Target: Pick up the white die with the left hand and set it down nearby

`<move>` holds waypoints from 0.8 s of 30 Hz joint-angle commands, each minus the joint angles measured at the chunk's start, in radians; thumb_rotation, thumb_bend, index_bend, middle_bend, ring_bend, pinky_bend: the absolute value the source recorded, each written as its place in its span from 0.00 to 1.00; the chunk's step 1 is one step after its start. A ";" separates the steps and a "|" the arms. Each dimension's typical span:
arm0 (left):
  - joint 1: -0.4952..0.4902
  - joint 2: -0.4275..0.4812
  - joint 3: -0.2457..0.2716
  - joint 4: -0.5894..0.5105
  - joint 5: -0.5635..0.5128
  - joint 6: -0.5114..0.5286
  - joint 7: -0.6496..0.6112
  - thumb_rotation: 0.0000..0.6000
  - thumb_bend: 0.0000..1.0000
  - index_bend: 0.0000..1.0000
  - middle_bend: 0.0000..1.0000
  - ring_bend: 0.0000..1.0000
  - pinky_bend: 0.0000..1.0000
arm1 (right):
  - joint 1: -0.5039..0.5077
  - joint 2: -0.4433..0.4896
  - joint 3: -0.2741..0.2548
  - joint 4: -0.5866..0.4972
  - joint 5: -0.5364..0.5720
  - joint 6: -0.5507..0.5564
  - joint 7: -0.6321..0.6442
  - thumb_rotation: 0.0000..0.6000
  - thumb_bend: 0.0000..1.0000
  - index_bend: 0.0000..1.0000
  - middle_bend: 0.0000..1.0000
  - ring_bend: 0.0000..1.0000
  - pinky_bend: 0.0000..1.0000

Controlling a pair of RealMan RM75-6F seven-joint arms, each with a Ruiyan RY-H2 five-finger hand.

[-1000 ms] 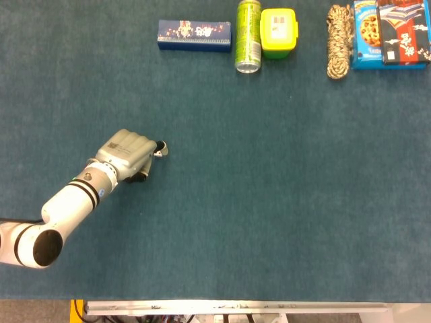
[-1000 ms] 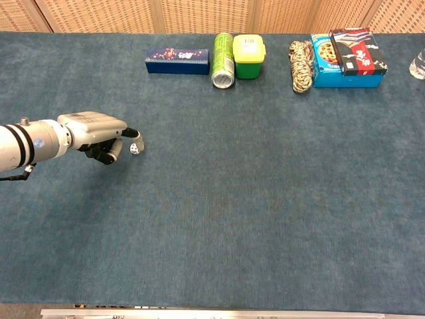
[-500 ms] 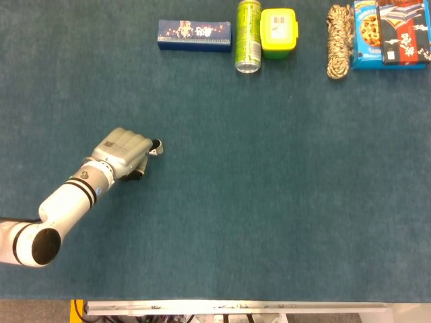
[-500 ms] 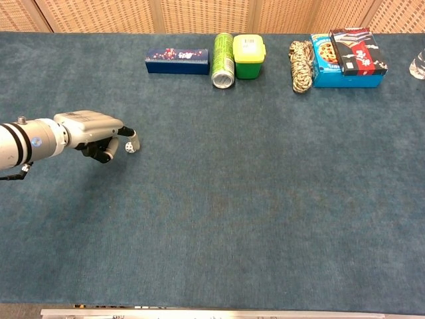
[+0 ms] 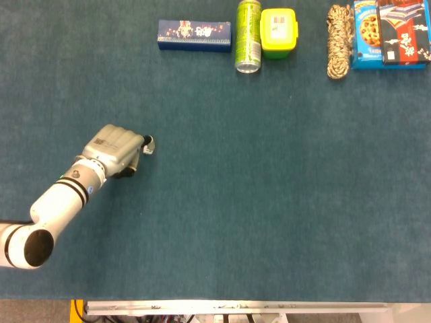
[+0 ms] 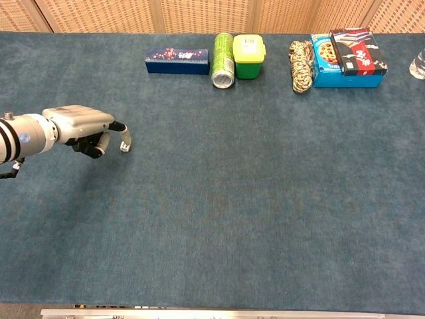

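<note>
The small white die (image 6: 123, 145) sits against one fingertip of my left hand (image 6: 83, 128), over the left part of the blue cloth. In the head view the same left hand (image 5: 113, 149) covers most of the die (image 5: 148, 144), of which only a sliver shows past the fingers. Whether the die touches the cloth or hangs just above it cannot be told. The right hand shows in neither view.
Along the far edge lie a dark blue box (image 5: 194, 35), a green can (image 5: 247, 37), a yellow-green lidded tub (image 5: 279, 31), a coil of rope (image 5: 339, 42) and blue snack boxes (image 5: 390, 32). A glass rim (image 6: 418, 66) shows at the far right.
My left hand has moved the die steadily to the left and slightly farther from me across both steps, with one fingertip, not pinching it.
</note>
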 commanded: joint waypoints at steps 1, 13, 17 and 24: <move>0.002 0.003 0.001 0.000 -0.002 0.002 0.001 1.00 1.00 0.24 1.00 1.00 1.00 | 0.000 0.000 0.000 0.000 0.000 0.000 0.000 1.00 0.40 0.27 0.37 0.29 0.37; 0.084 0.105 0.007 -0.121 0.148 0.122 -0.031 1.00 1.00 0.23 1.00 0.96 0.99 | -0.003 0.002 0.001 0.000 -0.001 0.006 0.005 1.00 0.40 0.27 0.37 0.29 0.37; 0.161 0.165 0.034 -0.187 0.265 0.262 -0.002 1.00 0.99 0.16 0.94 0.78 0.90 | -0.002 0.001 -0.001 0.000 -0.002 0.002 -0.001 1.00 0.40 0.27 0.37 0.29 0.37; 0.329 0.208 0.069 -0.225 0.433 0.526 0.049 1.00 0.66 0.09 0.56 0.47 0.77 | 0.003 -0.007 -0.003 0.001 0.003 -0.008 -0.022 1.00 0.40 0.27 0.37 0.29 0.37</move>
